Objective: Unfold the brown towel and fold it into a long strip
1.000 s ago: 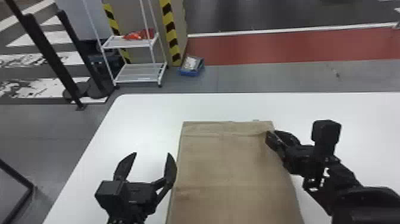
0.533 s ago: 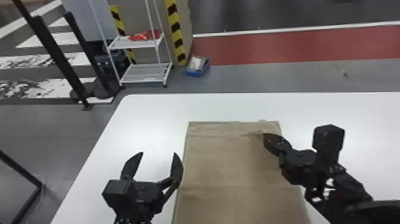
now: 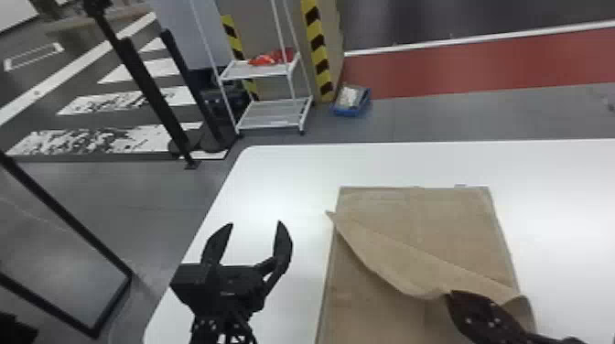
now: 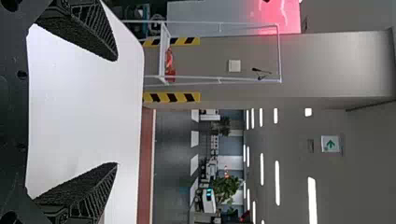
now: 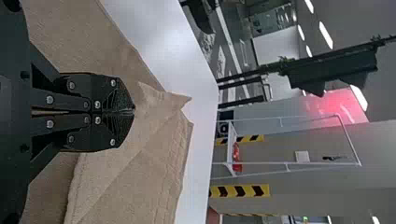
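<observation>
The brown towel (image 3: 375,302) lies on the white table, with a top layer lifted and folded diagonally toward the near right, one pointed corner at its left edge. At the lower right, my right gripper (image 3: 450,295) pinches this layer. In the right wrist view the right gripper (image 5: 134,112) has its fingers pressed together on the cloth of the towel (image 5: 159,154). Left of the towel, over bare table, my left gripper (image 3: 256,224) stands apart from the cloth. The left gripper (image 4: 116,112) has widely spread fingers with nothing between them in the left wrist view.
The white table (image 3: 283,169) has its far edge and left edge in view. Beyond it on the floor stand a white shelf rack (image 3: 274,114) and a blue bin (image 3: 351,100). Black posts (image 3: 151,91) rise at the far left.
My right gripper has moved from the towel's far right corner toward the near side, pulling a top layer with it. The head view has shifted, and the left gripper remains open beside the towel.
</observation>
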